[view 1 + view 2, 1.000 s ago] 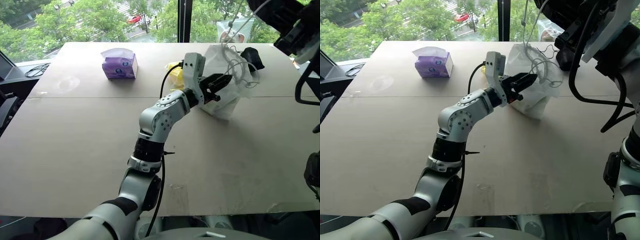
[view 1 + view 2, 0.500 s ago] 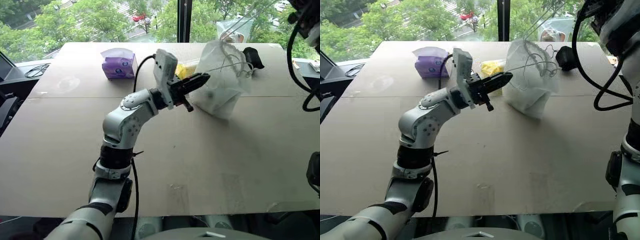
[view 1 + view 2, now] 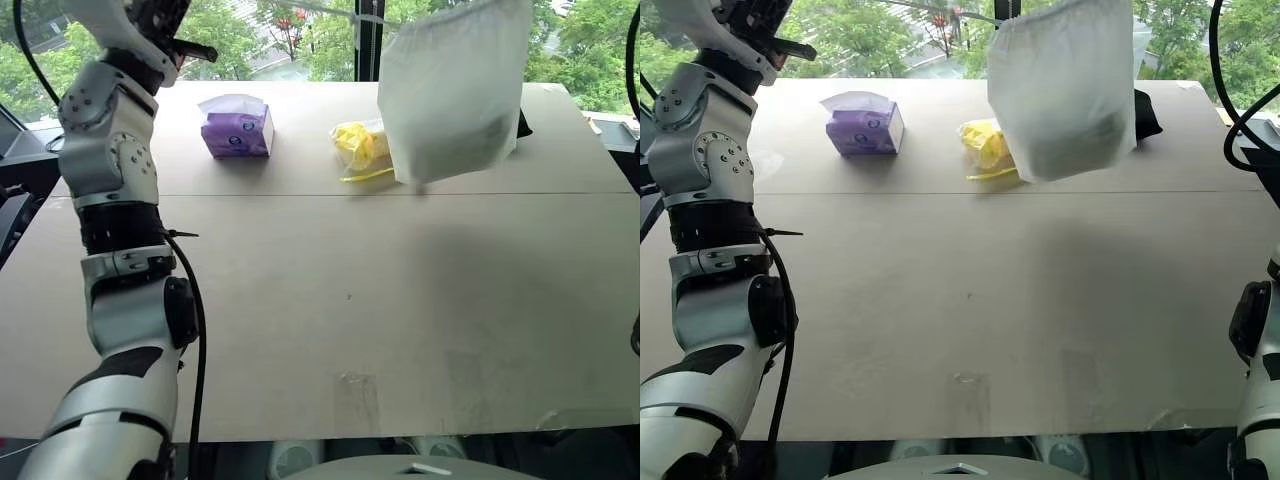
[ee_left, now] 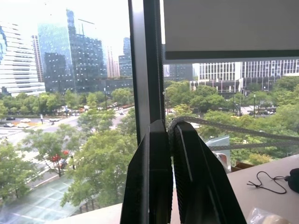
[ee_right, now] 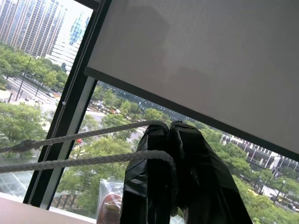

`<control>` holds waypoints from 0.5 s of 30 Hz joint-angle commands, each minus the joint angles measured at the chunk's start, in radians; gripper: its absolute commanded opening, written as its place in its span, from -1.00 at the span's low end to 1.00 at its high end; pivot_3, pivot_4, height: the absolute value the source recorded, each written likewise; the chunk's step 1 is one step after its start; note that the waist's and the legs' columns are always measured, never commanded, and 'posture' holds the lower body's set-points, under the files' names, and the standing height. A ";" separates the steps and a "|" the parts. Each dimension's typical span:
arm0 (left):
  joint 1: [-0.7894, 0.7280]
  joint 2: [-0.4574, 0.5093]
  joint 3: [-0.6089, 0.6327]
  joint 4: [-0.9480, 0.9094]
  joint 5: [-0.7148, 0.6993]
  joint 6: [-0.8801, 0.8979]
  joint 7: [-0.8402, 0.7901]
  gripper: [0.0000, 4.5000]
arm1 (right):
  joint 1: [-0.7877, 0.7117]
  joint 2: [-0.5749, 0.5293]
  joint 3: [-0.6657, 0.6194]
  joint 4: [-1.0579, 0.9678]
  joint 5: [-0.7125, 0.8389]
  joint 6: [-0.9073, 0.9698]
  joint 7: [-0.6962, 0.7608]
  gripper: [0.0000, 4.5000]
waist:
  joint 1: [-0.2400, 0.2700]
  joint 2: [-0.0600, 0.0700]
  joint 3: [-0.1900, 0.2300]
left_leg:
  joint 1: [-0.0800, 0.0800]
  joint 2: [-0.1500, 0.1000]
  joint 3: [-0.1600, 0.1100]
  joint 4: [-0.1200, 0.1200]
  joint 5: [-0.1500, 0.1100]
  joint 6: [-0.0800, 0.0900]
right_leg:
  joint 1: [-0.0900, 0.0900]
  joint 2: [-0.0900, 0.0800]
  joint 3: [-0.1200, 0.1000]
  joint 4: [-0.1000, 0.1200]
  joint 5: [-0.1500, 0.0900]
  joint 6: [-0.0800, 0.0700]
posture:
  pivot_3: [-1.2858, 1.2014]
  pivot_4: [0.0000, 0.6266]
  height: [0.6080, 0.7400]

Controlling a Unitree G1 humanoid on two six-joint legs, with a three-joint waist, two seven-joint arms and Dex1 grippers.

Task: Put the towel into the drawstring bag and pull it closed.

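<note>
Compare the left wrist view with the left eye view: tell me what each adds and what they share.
Left wrist view: the left gripper shut on the drawstring cord, which runs off taut. Left eye view: the drawstring bag hanging above the table, with a purple tissue box and a yellow packet on the table. Both: the dark window post and green trees outside.

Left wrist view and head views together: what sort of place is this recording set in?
Probably an upper-floor office or lab in a city. A large window with a dark vertical frame looks down on tall glass towers and street trees, and a plain wide beige tabletop stands against it, bearing a purple tissue box.
</note>
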 commanded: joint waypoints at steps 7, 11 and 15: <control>-0.078 0.148 0.189 0.394 -0.029 -0.110 0.238 -0.97 | 0.188 -0.081 -0.246 -0.041 -0.086 0.050 -0.151 -1.00 | -0.001 0.000 0.000 | 0.001 0.000 0.001 -0.002 0.000 0.000 | 0.000 -0.001 0.000 -0.002 0.000 0.000 | 0.03 -0.52 1.00; -0.076 0.163 0.245 0.492 -0.101 -0.118 0.213 -0.97 | 0.262 -0.064 -0.262 -0.084 -0.057 0.079 -0.152 -1.00 | -0.005 0.000 0.000 | 0.001 0.000 0.001 -0.002 0.000 -0.001 | 0.000 0.000 0.000 0.000 0.000 0.000 | 0.03 -0.52 1.00; -0.052 0.119 0.194 0.425 -0.128 -0.085 0.079 -0.97 | 0.305 -0.026 -0.239 -0.174 0.078 0.139 -0.034 -1.00 | -0.002 0.000 0.000 | 0.001 0.000 0.001 -0.001 0.000 -0.001 | 0.000 0.000 0.000 0.000 0.000 0.000 | 0.03 -0.52 1.00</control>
